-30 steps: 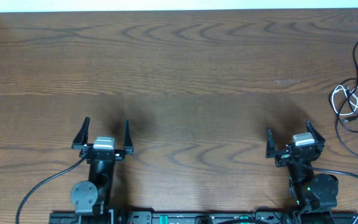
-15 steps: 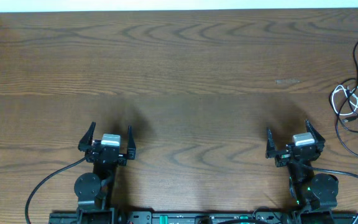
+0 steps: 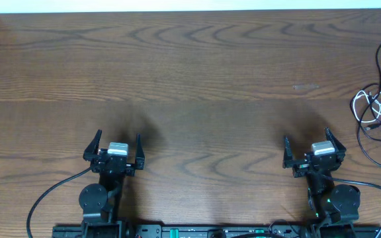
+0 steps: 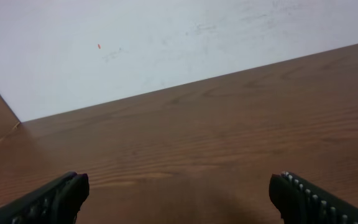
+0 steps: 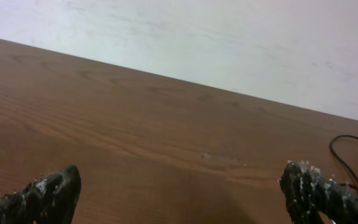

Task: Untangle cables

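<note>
Left gripper (image 3: 118,136) spread wide, empty; right gripper (image 3: 306,136) likewise; the 2 sit low at the table's (image 3: 197,73) near edge; white cable (image 3: 378,108) loops overlap black cable (image 3: 376,63) at the right edge, well apart from the right gripper.

Lab — wood table (image 3: 190,66), white wall (image 4: 166,37).

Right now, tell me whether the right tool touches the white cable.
Apart: the overhead view shows bare table between right tool and white cable.
</note>
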